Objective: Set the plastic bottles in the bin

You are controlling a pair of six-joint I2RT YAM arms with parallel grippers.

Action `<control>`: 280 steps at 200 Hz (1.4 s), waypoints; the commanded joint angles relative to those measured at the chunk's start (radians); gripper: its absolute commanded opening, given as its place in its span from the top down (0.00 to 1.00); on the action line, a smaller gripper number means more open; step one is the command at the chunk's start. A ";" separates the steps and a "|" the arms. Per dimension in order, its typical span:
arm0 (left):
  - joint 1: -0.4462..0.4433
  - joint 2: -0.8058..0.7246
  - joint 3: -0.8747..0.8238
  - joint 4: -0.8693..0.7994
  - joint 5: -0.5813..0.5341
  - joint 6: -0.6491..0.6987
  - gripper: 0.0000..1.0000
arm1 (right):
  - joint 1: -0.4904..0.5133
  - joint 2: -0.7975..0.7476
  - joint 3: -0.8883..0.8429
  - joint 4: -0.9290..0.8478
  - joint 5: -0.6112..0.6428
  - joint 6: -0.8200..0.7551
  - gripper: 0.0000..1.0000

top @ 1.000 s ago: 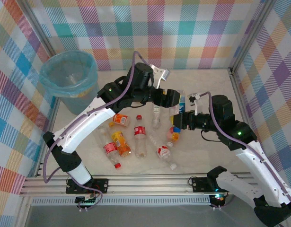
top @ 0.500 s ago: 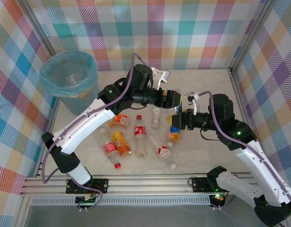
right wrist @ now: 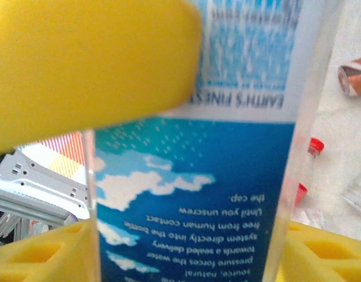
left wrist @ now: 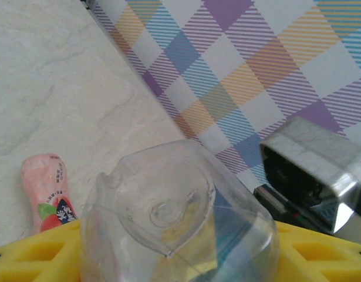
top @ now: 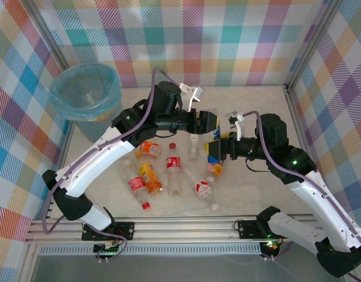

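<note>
A clear plastic bottle with a blue label (top: pixel 218 140) hangs above the table's middle, between both grippers. My left gripper (top: pixel 214 126) is closing on its base end; the clear base (left wrist: pixel 174 211) sits between the yellow fingers (left wrist: pixel 33 255). My right gripper (top: pixel 220 148) stands open around the label (right wrist: pixel 192 176), its pads (right wrist: pixel 39 252) beside the bottle's sides. A yellow left finger (right wrist: pixel 80 64) crosses the top of the right wrist view. Several more bottles lie on the table: red-labelled (top: pixel 173 167), orange (top: pixel 149 176) and others. The bin (top: pixel 112 88), lined with a blue bag, stands at the far left.
A pink-labelled bottle (left wrist: pixel 51 191) lies on the marble tabletop below the left wrist. Checked cloth walls (top: pixel 227 41) close in the back and both sides. An aluminium rail (top: pixel 180 226) runs along the near edge. Red caps (right wrist: pixel 315 144) show beyond the held bottle.
The left gripper is closing on the blue-labelled bottle while the right gripper has opened its jaws. Both arms and the bottle have shifted slightly left.
</note>
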 commanded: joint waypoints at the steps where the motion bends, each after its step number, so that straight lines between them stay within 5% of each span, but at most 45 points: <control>1: 0.030 -0.078 -0.043 0.035 -0.076 -0.036 0.40 | 0.020 0.022 0.073 0.061 0.033 -0.027 0.25; 50: 0.186 -0.188 -0.096 0.060 -0.146 -0.062 0.41 | 0.055 0.150 0.208 0.106 0.092 -0.047 0.24; 102: 0.437 -0.228 0.002 -0.048 -0.196 0.053 0.41 | 0.165 0.383 0.437 0.151 0.144 -0.109 0.25; 186: 0.805 -0.075 0.279 -0.121 -0.275 0.265 0.41 | 0.268 0.810 0.816 0.253 0.150 -0.095 0.28; 239: 1.033 0.031 0.314 -0.075 -0.277 0.311 0.41 | 0.330 1.116 1.180 0.165 0.106 -0.101 0.28; 280: 1.134 0.103 0.279 -0.025 -0.283 0.384 0.42 | 0.358 1.256 1.306 0.161 0.086 -0.091 0.29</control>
